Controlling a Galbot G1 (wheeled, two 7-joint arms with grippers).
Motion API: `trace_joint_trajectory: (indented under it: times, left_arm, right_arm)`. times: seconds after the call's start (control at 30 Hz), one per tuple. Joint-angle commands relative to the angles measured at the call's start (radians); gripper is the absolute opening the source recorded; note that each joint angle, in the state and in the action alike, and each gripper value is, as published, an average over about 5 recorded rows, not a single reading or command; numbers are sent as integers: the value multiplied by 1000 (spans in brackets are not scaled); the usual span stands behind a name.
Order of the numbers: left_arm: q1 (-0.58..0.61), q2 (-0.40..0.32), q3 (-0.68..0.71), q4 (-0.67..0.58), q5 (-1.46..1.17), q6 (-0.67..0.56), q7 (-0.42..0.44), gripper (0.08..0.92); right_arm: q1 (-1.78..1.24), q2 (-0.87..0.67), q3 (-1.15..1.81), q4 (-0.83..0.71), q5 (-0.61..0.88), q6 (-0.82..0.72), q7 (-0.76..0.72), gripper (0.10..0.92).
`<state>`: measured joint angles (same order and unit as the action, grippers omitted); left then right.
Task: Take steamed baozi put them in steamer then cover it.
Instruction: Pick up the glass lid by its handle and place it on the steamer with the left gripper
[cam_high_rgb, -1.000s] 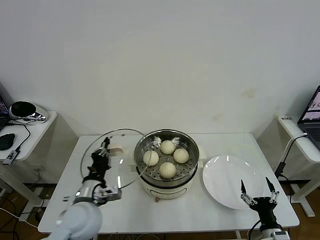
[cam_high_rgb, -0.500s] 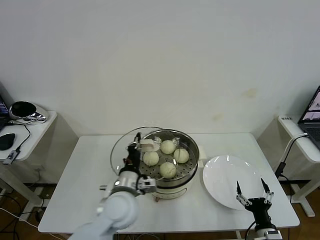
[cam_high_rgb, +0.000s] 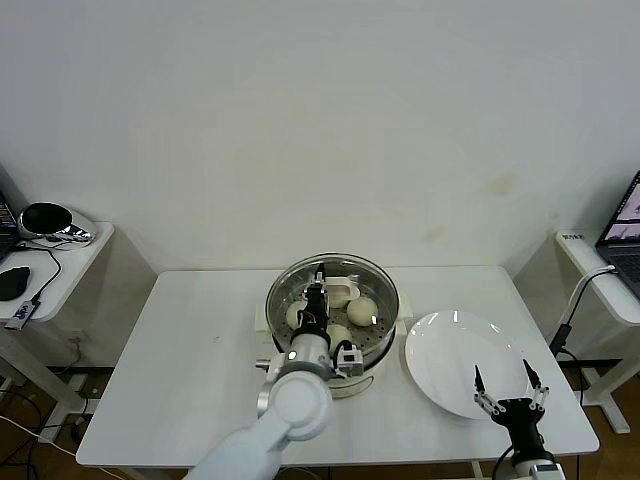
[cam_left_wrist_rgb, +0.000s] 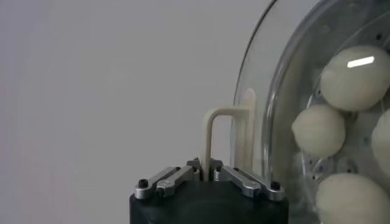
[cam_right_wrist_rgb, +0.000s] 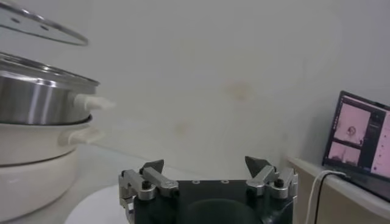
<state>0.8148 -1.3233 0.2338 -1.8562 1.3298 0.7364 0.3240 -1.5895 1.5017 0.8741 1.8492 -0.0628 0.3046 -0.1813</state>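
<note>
Worktop (cam_high_rgb: 180, 350): white, carrying the steamer at its middle and a plate toward the robot's right.
Steamer (cam_high_rgb: 333, 372): shiny steel pot on a cream-white base, side handles visible; perforated tray inside holds the buns.
Cover (cam_high_rgb: 375, 290): clear glass lid with metal rim, now held over the steamer mouth and nearly centred on it. A second ago it was off to the left over bare worktop; half a second ago it covered much of the pot, still shifted to the left. In the right wrist view its rim (cam_right_wrist_rgb: 42, 27) hangs tilted above the pot rim with a gap between, so it is not yet seated.
Plate (cam_high_rgb: 460, 365): flat, white, nothing on it, just beside the steamer on the right.
Steamed baozi (cam_high_rgb: 362, 310): cream-white domed buns seen through the glass on the tray; three show clearly in the left wrist view (cam_left_wrist_rgb: 319, 131), the fourth is cut off by the picture's right edge.
Left gripper (cam_left_wrist_rgb: 207, 173): pressed together, pinching the cover's cream handle (cam_left_wrist_rgb: 226, 137), above the steamer centre.
Right gripper (cam_high_rgb: 510, 392): spread wide, holding nothing, parked at the near edge of the plate.
Task standing: loading looks finished; what remains, by judgement, is to level the cover, lower it onto the rim and let go.
Writing: no brand or label can be read on steamer, cover or plate; the laptop screen (cam_right_wrist_rgb: 358, 137) at far right is too small to read.
</note>
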Motion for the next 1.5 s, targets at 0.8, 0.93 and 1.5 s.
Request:
trace_joint_trajectory:
  times: [0.8,0.93,1.5]
  left_arm:
    - [-32,-80,-1,183,32,-16,-42,149]
    - [-21,-82,-3,169,34,-14,-46,149]
    - [205,19,-52,-123,-139,-106,-205,509]
  right_arm:
    - [-3,-5,-8,-13,-3,9,-2,823]
    - [-3,-5,-10,-14,-4,10,-3,823]
    - [-9,-5,-19,-15,-8,13,-6,823]
